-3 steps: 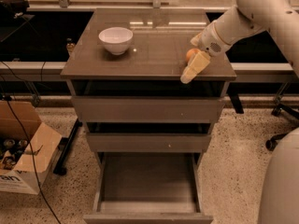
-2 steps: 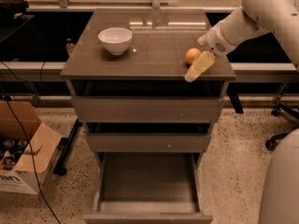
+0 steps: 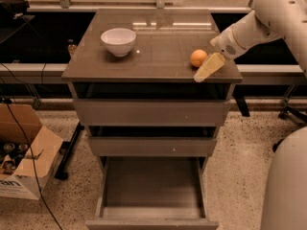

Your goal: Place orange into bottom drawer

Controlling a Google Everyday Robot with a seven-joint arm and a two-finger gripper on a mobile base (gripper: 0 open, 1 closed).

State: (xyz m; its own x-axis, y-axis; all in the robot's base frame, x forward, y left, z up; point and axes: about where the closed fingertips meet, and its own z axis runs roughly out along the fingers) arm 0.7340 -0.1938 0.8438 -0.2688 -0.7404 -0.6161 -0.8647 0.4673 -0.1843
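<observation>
Desk [image 3: 158, 51]: a smooth grey-brown top at upper centre of the frame, with a strip of glare near its far edge. The floor [image 3: 244, 152] is speckled.

The orange [image 3: 198, 58] sits on the desk toward the right front corner, close to the front edge. The hand [image 3: 207, 68] is just right of the orange, pale and angled down to the left, its tip at the desk's front edge. I cannot tell whether it touches the fruit, but it is wide open. The white arm [image 3: 254, 28] comes in from the upper right.

The bottom drawer [image 3: 152, 183] is pulled out toward the lower edge of the frame, with its grey inside bare. The two upper drawers [image 3: 151, 113] show only their flat fronts.

A white bowl [image 3: 118, 41] stands on the left half of the desk, well apart from the orange. Open top lies between them.

A cardboard box [image 3: 21, 162] sits on the floor at lower left, with cables [image 3: 21, 128] trailing across it. The robot body [image 3: 285, 186] fills the lower right corner, beside the open drawer.
</observation>
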